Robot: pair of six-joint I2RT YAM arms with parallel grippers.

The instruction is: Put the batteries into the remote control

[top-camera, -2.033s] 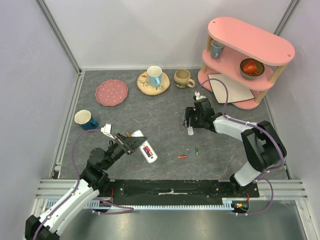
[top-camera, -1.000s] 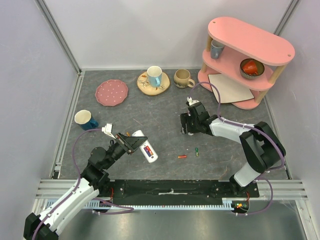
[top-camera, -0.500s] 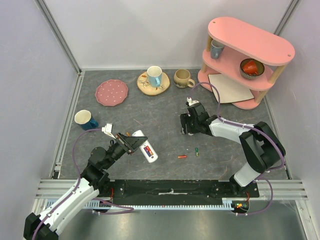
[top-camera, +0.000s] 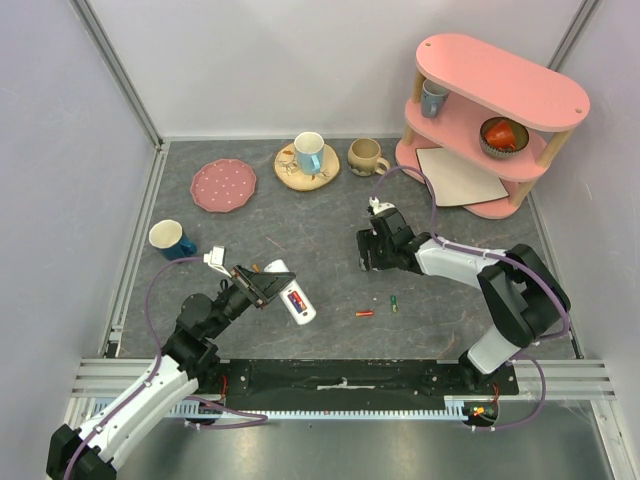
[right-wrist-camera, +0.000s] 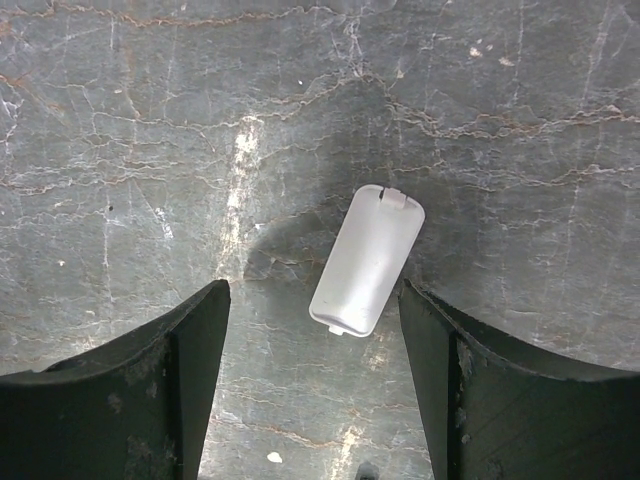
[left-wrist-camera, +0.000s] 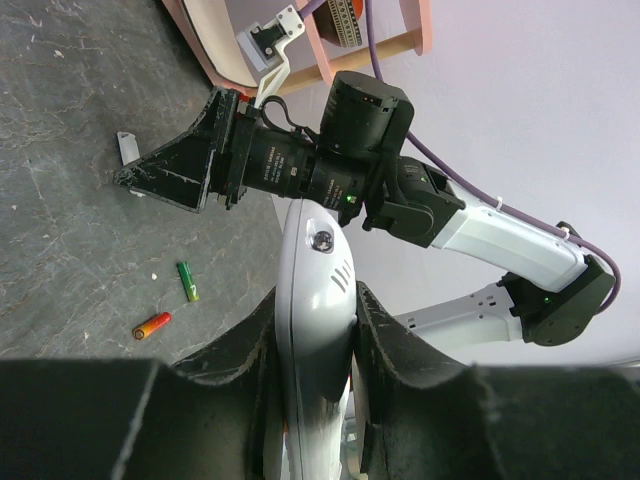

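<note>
My left gripper (top-camera: 266,286) is shut on the white remote control (top-camera: 292,298) and holds it tilted above the floor. Its open bay faces up with a red and blue battery in it. In the left wrist view the remote (left-wrist-camera: 316,290) sits tight between the pads. A red-orange battery (top-camera: 365,313) and a green battery (top-camera: 394,303) lie loose on the floor; both also show in the left wrist view, red-orange (left-wrist-camera: 152,325) and green (left-wrist-camera: 188,281). My right gripper (top-camera: 368,252) is open and empty (right-wrist-camera: 312,312), low over a small grey-white battery cover (right-wrist-camera: 366,258) lying flat.
A blue mug (top-camera: 172,240) stands at the left, a pink plate (top-camera: 223,185) behind it. A cup on a wooden coaster (top-camera: 308,158) and a beige mug (top-camera: 365,157) stand at the back. A pink shelf (top-camera: 495,95) with a beige board (top-camera: 462,180) is at the back right.
My right gripper has moved a little toward the front, keeping its jaws open over the cover. The left arm, the remote and the loose batteries have not moved.
</note>
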